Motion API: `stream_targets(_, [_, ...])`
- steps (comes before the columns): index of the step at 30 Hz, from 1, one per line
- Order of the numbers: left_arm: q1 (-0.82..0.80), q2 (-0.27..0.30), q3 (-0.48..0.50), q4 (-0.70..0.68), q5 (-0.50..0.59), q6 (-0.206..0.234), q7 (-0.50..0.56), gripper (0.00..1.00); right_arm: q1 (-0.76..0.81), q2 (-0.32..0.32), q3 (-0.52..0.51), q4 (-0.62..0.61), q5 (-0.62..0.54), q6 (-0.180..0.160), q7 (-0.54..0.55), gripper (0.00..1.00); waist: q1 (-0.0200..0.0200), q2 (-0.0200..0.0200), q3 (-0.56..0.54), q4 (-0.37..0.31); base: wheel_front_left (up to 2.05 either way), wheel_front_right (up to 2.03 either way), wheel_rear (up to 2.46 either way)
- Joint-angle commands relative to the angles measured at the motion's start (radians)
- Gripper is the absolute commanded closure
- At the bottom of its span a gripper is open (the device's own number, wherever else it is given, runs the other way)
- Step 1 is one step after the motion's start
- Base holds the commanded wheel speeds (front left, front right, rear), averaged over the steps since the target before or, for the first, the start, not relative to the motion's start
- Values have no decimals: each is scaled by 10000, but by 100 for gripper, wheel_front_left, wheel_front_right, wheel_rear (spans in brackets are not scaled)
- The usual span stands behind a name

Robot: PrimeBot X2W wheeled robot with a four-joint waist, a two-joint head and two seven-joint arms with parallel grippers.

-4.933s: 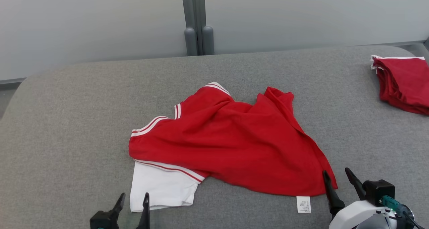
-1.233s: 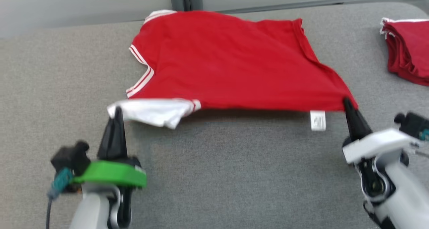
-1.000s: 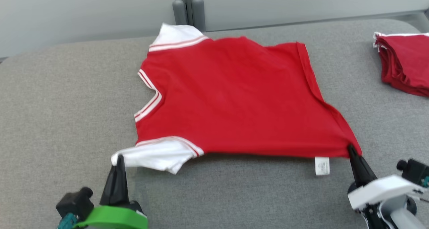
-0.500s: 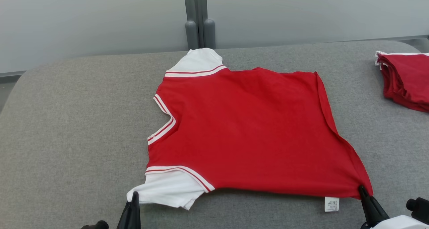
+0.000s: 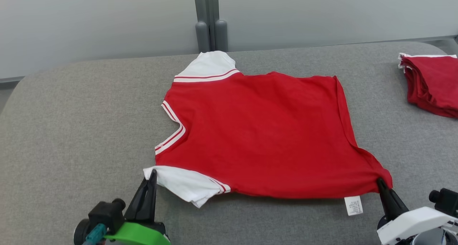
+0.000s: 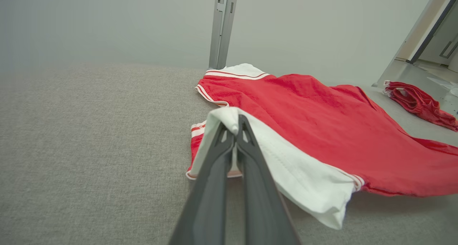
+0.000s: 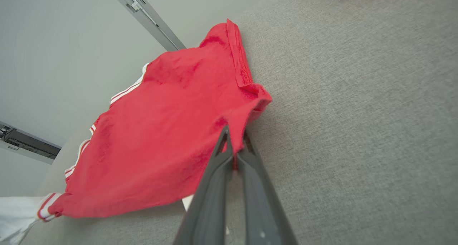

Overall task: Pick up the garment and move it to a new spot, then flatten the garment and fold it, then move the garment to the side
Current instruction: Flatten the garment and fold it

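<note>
Sleeve is sagging at lower left, risking a crease; left gripper and right gripper are pinching shirt corners tight.

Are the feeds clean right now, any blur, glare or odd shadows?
Head view: sharp, evenly lit, no glare; soft shadow under the near edge of the red shirt. Left wrist view: left tool looms large, wide-angle stretched. Right wrist view: scene tilted, sharp, no glare.
</note>
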Motion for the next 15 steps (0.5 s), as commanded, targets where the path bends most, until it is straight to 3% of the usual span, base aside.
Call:
stream_targets(1, [-444, 150, -34, 164, 158, -80, 42, 100, -243, 32, -43, 18, -7, -13, 138, 100, 1, -1, 56, -64, 0, 0, 0])
stream_targets(6, [-1973, 467, -414, 1306, 214, -277, 217, 100, -1327, 260, -133, 532, 161, -12, 698, 100, 1, -1, 348, -310, 0, 0, 0])
stream_targets(15, [-4204, 555, -683, 3566, -48, -411, 45, 100, -3138, 492, -303, 1709, 76, -10, 1113, 100, 1, -1, 884, -510, 0, 0, 0])
